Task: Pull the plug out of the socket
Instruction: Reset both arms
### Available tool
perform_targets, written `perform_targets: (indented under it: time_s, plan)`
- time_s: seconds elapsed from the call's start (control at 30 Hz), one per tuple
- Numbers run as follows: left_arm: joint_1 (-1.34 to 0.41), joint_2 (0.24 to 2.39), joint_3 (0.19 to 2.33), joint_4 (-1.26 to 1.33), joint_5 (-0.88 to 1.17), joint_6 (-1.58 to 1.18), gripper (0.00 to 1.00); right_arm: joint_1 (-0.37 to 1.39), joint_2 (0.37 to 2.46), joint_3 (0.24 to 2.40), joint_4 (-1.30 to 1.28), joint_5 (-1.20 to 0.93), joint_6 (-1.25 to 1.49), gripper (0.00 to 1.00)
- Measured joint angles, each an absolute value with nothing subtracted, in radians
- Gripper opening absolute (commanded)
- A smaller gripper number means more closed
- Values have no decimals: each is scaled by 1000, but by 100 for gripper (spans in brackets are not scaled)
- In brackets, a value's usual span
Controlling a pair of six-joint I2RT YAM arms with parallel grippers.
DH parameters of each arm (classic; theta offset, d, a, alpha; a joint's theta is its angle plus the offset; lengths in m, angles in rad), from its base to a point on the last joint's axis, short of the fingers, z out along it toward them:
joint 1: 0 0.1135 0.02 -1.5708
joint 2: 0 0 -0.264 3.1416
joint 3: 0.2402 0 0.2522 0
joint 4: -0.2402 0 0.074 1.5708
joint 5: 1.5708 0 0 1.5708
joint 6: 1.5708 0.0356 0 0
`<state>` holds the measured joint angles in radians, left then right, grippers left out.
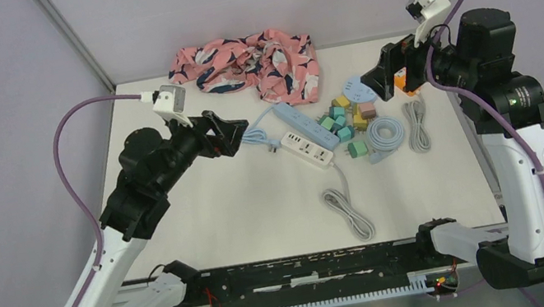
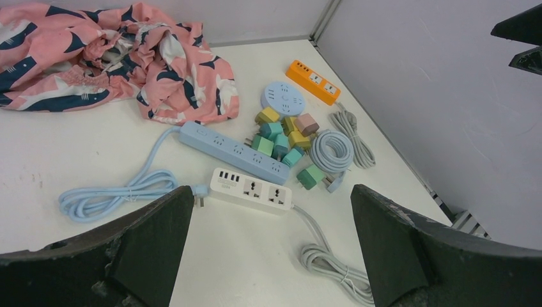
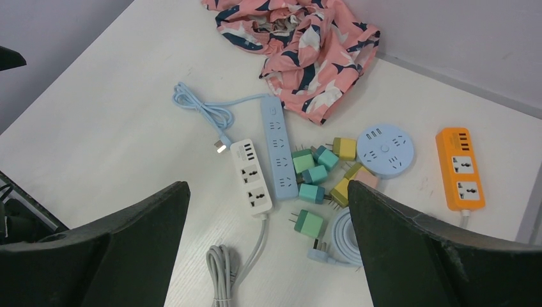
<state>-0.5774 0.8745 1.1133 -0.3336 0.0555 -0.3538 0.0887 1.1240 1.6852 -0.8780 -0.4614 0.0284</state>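
Presently both claws are hanging wide open above the counter (image 1: pixel 204 215), gripping nothing. The left claw (image 1: pixel 242 135) is hovering just left of the blue strip (image 1: pixel 306 124), off the surface. The right claw (image 1: pixel 375 79) is hovering well to the right of that strip and a little farther back.

The blue strip is lying diagonally on the counter, its pale blue cord (image 2: pixel 115 195) looping away from its left end. The plugs (image 3: pixel 313 176), small green, teal, yellow and pink cubes, are sitting in a cluster along the strip's right side. A few are touching or nearly touching it, but I cannot tell whether any is seated in a socket.

The white strip (image 1: pixel 306 150) is lying alongside the blue strip on its near side, with its grey cord (image 1: pixel 348 212) trailing nearer still. A round socket (image 3: pixel 385 150) is lying to the right of the blue strip, beyond the plugs, and an orange strip (image 3: pixel 460 167) is lying farther right again. A pink patterned cloth (image 1: pixel 249 59) is lying crumpled behind the blue strip.
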Motion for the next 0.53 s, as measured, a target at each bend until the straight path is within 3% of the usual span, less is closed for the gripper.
perform_targets:
  time_s: [0.53]
  plan:
    - [-577,874,1113,-323,91,-354,99,89,1082,1671,-878,-457,30,99]
